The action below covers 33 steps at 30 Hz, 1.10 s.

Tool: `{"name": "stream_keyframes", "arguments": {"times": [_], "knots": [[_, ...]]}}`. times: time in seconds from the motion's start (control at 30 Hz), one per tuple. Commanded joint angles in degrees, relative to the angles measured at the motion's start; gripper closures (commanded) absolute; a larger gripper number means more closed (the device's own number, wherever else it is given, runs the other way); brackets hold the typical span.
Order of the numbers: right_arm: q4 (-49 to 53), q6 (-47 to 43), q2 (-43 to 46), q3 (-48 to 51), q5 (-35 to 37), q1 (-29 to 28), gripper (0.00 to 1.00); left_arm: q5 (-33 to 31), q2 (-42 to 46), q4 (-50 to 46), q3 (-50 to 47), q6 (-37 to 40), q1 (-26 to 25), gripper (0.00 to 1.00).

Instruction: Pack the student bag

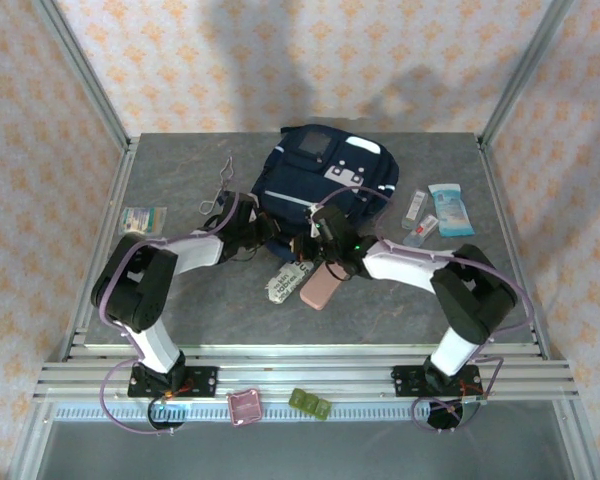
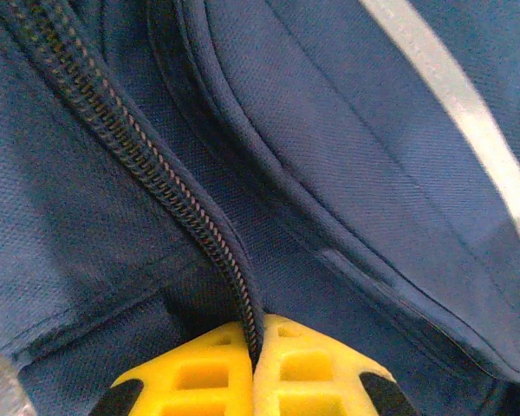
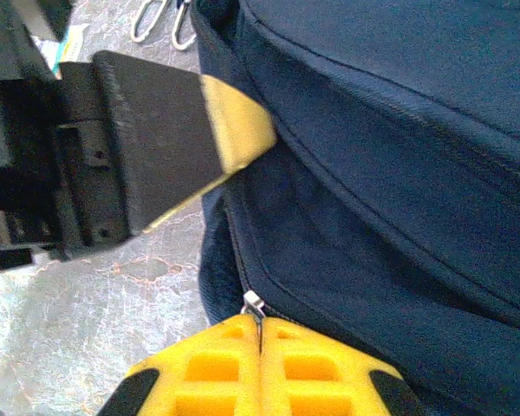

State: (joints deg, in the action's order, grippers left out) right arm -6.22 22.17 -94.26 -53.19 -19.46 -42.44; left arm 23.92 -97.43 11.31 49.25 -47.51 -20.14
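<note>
At the far middle of the grey table (image 1: 180, 300), the large navy-blue fabric student bag (image 1: 325, 175) lies flat. The left hand (image 2: 256, 334) pinches its black zipper track (image 2: 156, 186); the right hand (image 3: 260, 334) pinches the small metal zipper pull (image 3: 253, 303), which could slip free if tugged askew

Bag (image 1: 325, 175) mid-table at the back. Packet (image 1: 143, 218) and clips (image 1: 217, 195) left of it, tubes (image 1: 417, 215) and pouch (image 1: 450, 208) right, case (image 1: 320, 287) and box (image 1: 286, 284) just in front.
</note>
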Motion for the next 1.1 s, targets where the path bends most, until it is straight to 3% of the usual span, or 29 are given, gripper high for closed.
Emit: {"name": "stream_keyframes", "arguments": {"times": [0.0,0.37,0.7,0.8,1.07], "knots": [[5.6,-2.3,5.9,3.9,6.1,1.4,1.00,-1.6,5.0,1.8,-0.9,1.6,2.8,1.00],[4.3,-0.5,12.6,13.1,18.3,14.7,1.00,-0.1,9.2,-1.2,1.4,3.4,5.3,1.00],[-4.3,2.8,-0.4,5.0,30.6,25.8,1.00,-0.4,9.6,-3.4,1.3,5.2,5.8,1.00],[-4.6,3.9,-2.6,2.6,34.8,26.3,1.00,-0.2,9.0,-3.2,0.8,5.5,5.8,1.00],[-5.5,4.8,8.5,9.5,29.3,25.7,1.00,-4.1,5.8,-7.1,6.4,11.1,6.2,1.00]]}}
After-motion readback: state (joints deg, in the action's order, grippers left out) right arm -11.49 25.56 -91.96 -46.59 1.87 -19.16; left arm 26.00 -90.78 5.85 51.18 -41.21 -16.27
